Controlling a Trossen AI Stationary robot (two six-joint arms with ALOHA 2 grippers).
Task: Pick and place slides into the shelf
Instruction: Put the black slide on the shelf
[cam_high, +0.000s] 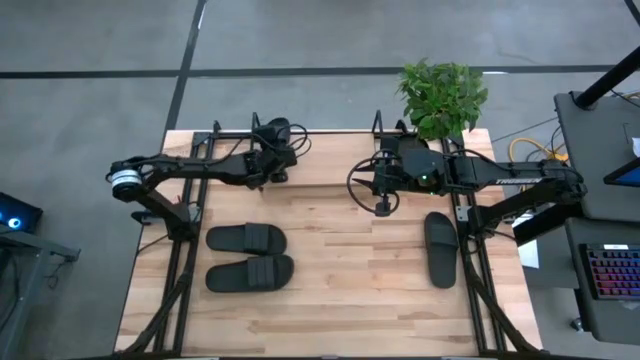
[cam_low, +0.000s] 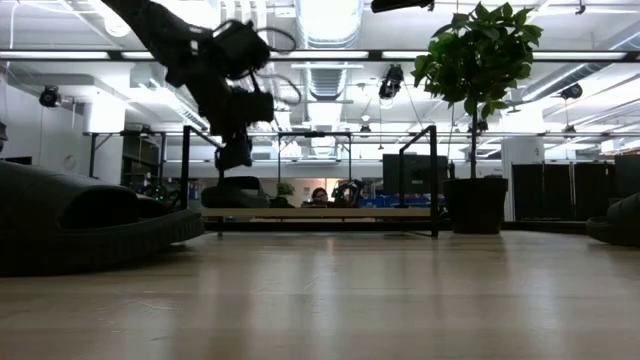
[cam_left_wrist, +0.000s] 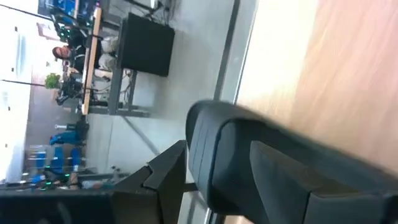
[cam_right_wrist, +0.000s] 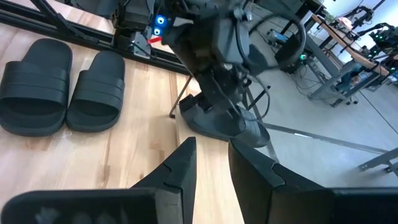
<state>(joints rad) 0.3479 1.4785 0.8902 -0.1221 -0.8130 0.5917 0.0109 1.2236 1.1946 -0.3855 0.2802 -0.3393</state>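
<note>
My left hand is at the shelf, part open above a slide that lies on the base board at the left end. If the slide sits tilted, it may catch the wire rail or tip off the board. My right hand hovers nearby, slightly parted and empty; it could snag the rack. Three slides wait on the table.

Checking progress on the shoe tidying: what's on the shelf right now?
One black slide lies at one end of the shelf, directly under the left gripper. From above, that arm covers most of it. No other slide shows there.
</note>
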